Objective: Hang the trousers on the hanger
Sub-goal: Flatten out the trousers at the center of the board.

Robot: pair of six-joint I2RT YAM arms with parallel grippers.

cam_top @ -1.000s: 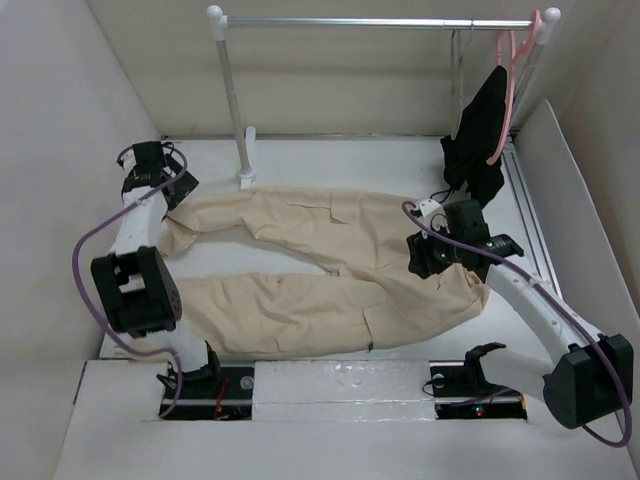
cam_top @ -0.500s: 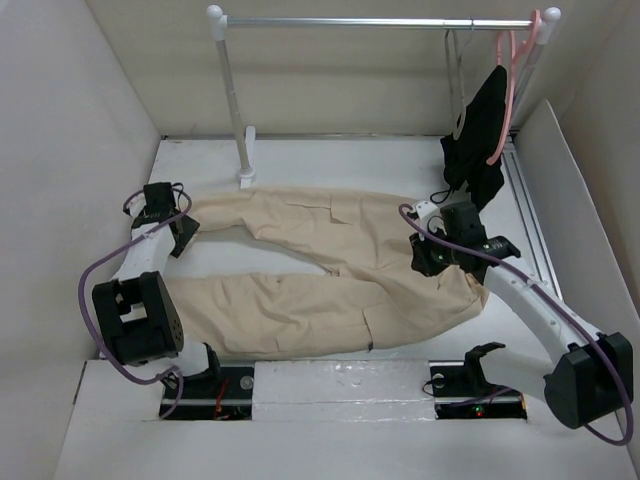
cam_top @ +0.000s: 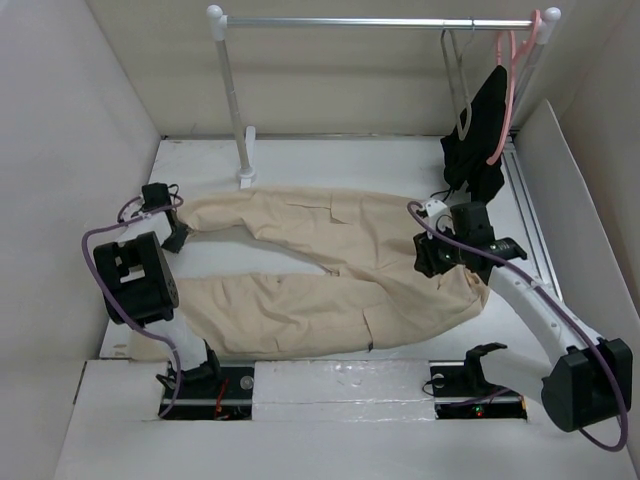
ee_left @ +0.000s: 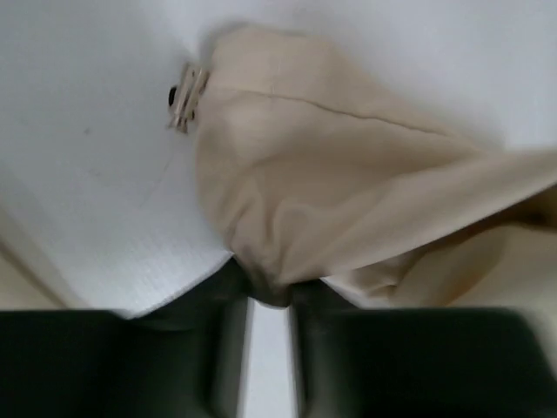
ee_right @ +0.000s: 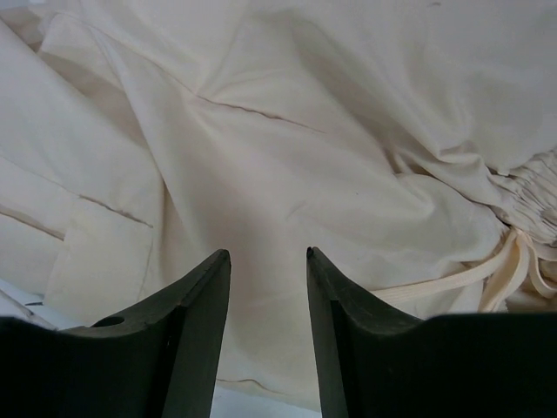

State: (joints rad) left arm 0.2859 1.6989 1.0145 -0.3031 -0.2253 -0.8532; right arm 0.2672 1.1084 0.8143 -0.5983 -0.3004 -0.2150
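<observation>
The beige trousers (cam_top: 320, 260) lie flat on the white table, legs pointing left and waist to the right. My left gripper (cam_top: 168, 232) is at the end of the far leg. In the left wrist view it (ee_left: 270, 292) is shut on a pinched fold of the trousers (ee_left: 331, 174). My right gripper (cam_top: 440, 262) hovers over the waist. In its wrist view it (ee_right: 265, 257) is open above the cloth (ee_right: 305, 113), with the drawstring (ee_right: 513, 252) to the right. The thin grey wire hanger (cam_top: 455, 80) hangs from the rail at the back right.
A pink hanger (cam_top: 505, 90) carrying a black garment (cam_top: 480, 130) hangs beside the wire one. The rail (cam_top: 380, 22) stands on a white post (cam_top: 232, 100) behind the trousers. White walls close in on both sides. A small metal fitting (ee_left: 185, 96) sits on the table by the leg end.
My left gripper has come nearer along the table's left side to the leg end and shut on the cloth. The right arm has barely shifted over the waist.
</observation>
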